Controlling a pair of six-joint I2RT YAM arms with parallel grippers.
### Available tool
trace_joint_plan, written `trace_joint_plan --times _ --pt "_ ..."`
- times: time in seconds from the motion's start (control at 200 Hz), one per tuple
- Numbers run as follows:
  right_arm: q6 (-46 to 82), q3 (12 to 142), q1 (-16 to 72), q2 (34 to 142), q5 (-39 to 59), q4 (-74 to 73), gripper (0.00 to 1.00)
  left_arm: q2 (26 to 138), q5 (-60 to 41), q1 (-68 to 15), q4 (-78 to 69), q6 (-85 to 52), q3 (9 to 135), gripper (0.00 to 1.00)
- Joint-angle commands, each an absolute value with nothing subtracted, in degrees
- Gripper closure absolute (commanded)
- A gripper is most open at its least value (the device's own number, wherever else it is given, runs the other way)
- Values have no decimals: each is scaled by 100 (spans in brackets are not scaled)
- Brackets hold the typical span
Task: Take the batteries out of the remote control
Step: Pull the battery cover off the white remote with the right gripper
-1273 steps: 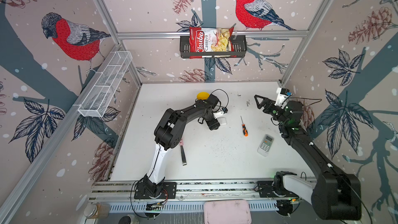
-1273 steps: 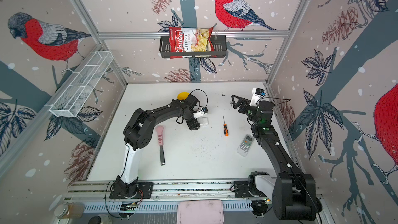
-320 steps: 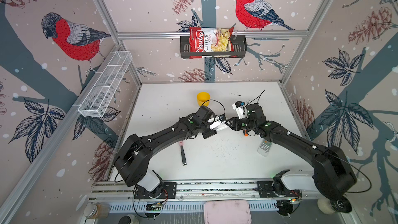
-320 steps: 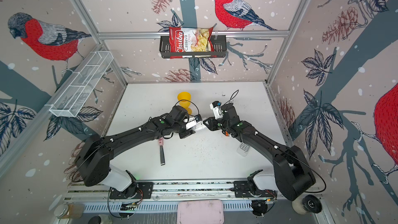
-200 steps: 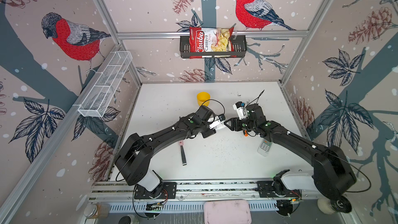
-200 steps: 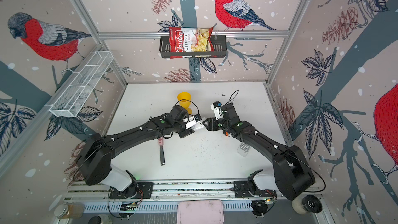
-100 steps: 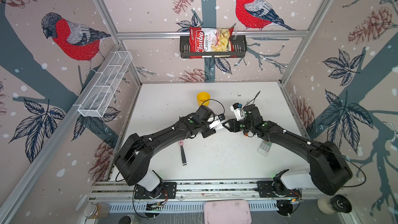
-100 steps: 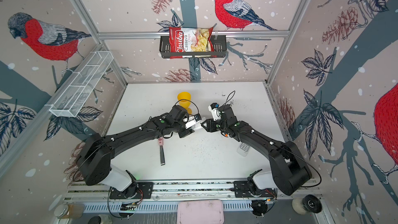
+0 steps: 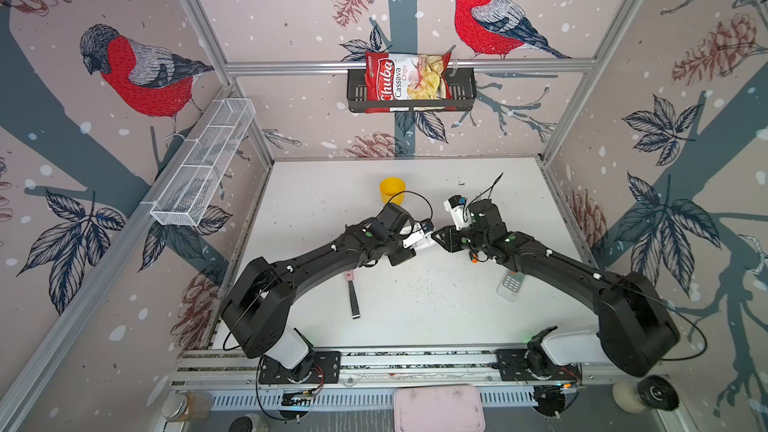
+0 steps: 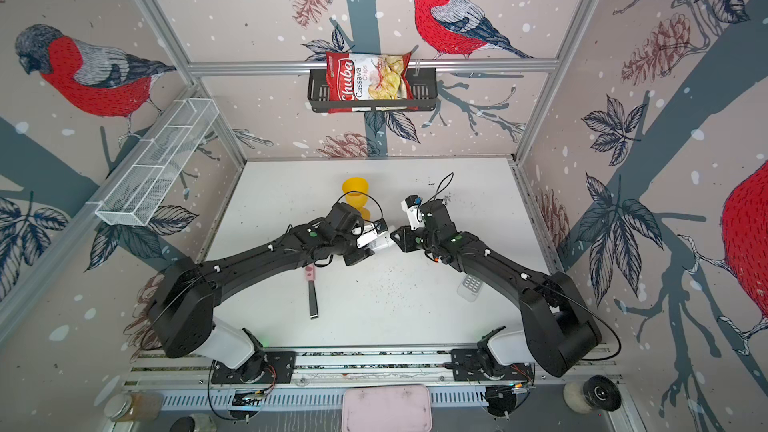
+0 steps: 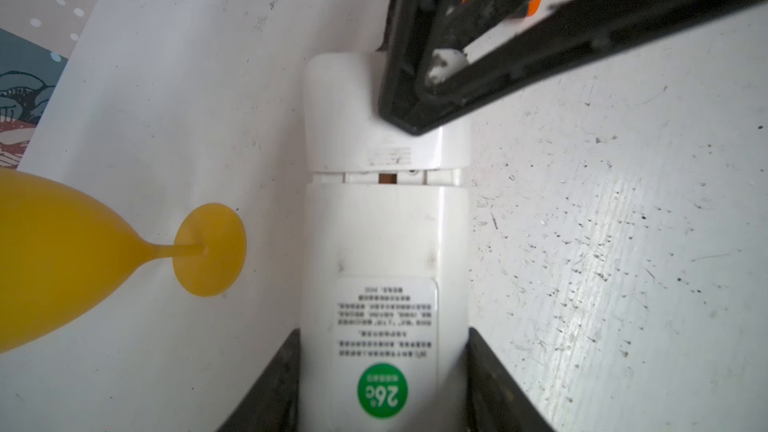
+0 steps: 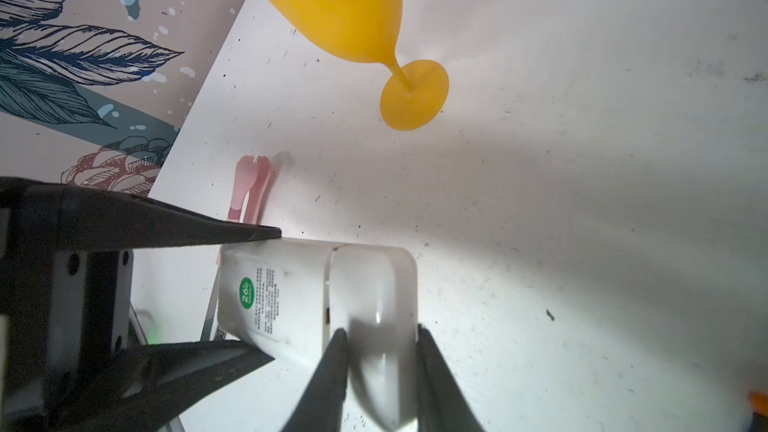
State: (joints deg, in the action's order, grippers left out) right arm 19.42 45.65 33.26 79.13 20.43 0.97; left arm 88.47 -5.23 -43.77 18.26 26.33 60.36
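My left gripper (image 11: 384, 331) is shut on the white remote control (image 11: 386, 251), held above the table with its back and a green round sticker facing up; both top views show this grip (image 9: 417, 241) (image 10: 376, 243). My right gripper (image 12: 380, 330) is closing across the battery cover (image 12: 374, 284) at the remote's far end, one finger on each side. A narrow gap (image 11: 387, 178) separates the cover from the body, and a small copper-brown spot shows in it. The batteries are otherwise hidden inside.
A yellow goblet (image 9: 392, 189) stands just behind the left gripper. An orange-handled screwdriver (image 9: 476, 257) lies under the right arm. A small grey keypad remote (image 9: 511, 284) lies to the right. A pair of tongs with pink tips and a black handle lies in front of the left arm.
My right gripper has edged left to the remote's end and is closing its jaws on the battery cover. The left arm has lifted the remote off the table.
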Motion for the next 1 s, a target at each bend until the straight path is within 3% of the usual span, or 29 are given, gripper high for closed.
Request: trace_joint_plan --times 0.0,0.996 --pt "1806 4597 3322 7869 1701 260 74 8789 -621 -4377 1539 2611 6030 63" --pt "1994 4688 3340 7349 2197 204 85 8842 -647 -4341 1506 2593 5966 63"
